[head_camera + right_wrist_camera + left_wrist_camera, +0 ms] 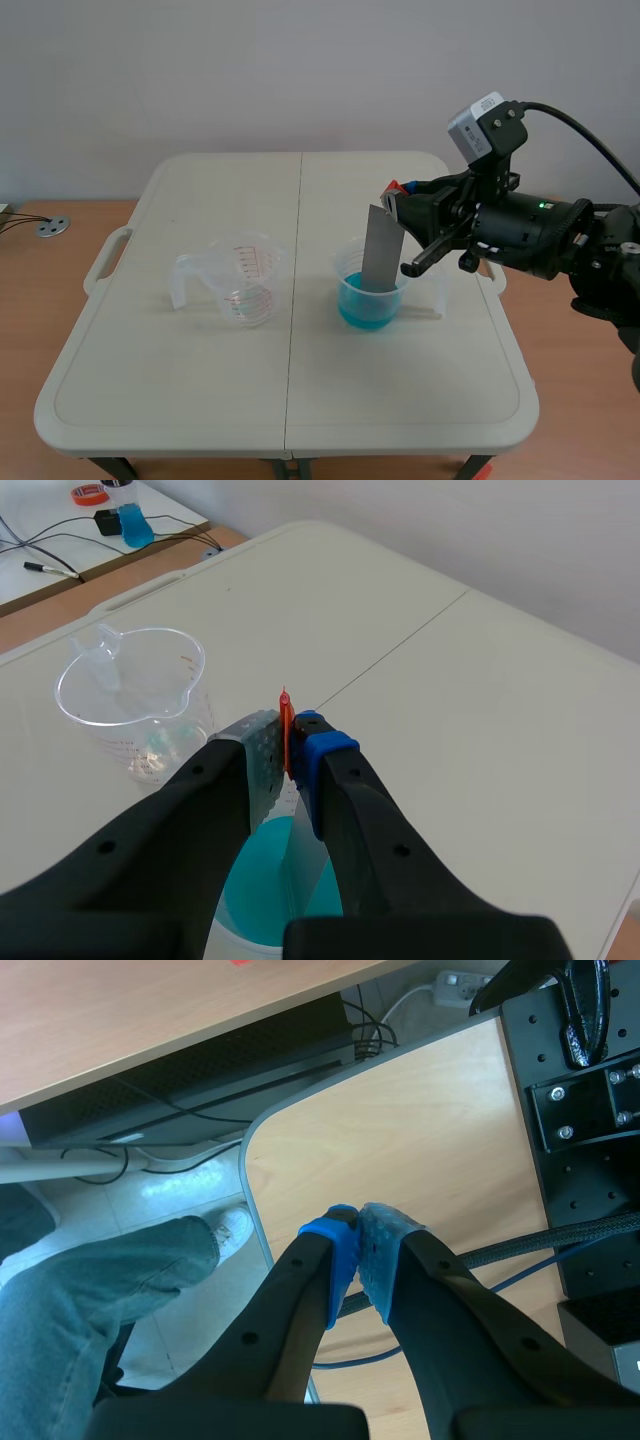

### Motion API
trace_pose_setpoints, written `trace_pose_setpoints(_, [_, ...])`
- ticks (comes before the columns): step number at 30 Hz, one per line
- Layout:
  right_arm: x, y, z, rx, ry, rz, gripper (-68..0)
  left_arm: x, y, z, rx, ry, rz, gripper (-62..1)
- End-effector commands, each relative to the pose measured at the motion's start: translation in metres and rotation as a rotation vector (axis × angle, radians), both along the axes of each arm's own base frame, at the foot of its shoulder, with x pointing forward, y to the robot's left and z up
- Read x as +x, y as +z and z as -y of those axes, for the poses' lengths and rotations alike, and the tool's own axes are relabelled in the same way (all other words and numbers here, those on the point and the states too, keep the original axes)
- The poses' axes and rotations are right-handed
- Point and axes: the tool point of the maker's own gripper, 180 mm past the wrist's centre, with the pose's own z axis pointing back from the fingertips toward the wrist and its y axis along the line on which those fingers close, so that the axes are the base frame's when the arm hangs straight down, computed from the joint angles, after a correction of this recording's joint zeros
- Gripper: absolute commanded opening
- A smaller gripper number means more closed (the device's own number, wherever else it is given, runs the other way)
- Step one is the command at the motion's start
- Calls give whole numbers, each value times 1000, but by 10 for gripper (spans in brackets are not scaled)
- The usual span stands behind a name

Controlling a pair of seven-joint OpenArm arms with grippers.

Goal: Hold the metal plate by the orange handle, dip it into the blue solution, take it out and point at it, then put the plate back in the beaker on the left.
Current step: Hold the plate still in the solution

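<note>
A grey metal plate (pixel 380 248) stands tilted in the beaker of blue solution (pixel 368 292), with its lower end in the liquid. My right gripper (pixel 394 196) comes in from the right and is shut on the plate's orange handle (pixel 391 187). In the right wrist view the orange handle (pixel 286 728) is pinched between the pads of the right gripper (pixel 287 748), with the blue solution (pixel 258 885) below. The clear left beaker (pixel 243 279) (pixel 128 692) stands apart, its spout showing ahead of the fingers. My left gripper (pixel 357 1238) is shut on nothing, off the table.
The white folding table (pixel 180 420) has a centre seam and handles at its sides. A side desk holds a blue bottle (pixel 133 522), a tape roll (pixel 90 494) and cables. Under the left gripper are a wooden board (pixel 420 1130), a person's jeans leg (pixel 90 1290) and cables.
</note>
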Motion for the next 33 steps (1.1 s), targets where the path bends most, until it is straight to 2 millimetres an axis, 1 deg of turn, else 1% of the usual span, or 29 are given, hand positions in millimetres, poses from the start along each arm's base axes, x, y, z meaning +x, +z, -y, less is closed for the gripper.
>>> trace_pose_setpoints(1, [1,3,0,-12,14,10,-662,2,3,3,-8,4,14,-593])
trace_pose_setpoints(27, [2,3,0,-12,14,11,-662,2,3,3,-8,4,14,-593])
trace_pose_setpoints(33, [5,8,0,-14,14,24,-662,2,3,3,-8,4,14,-593])
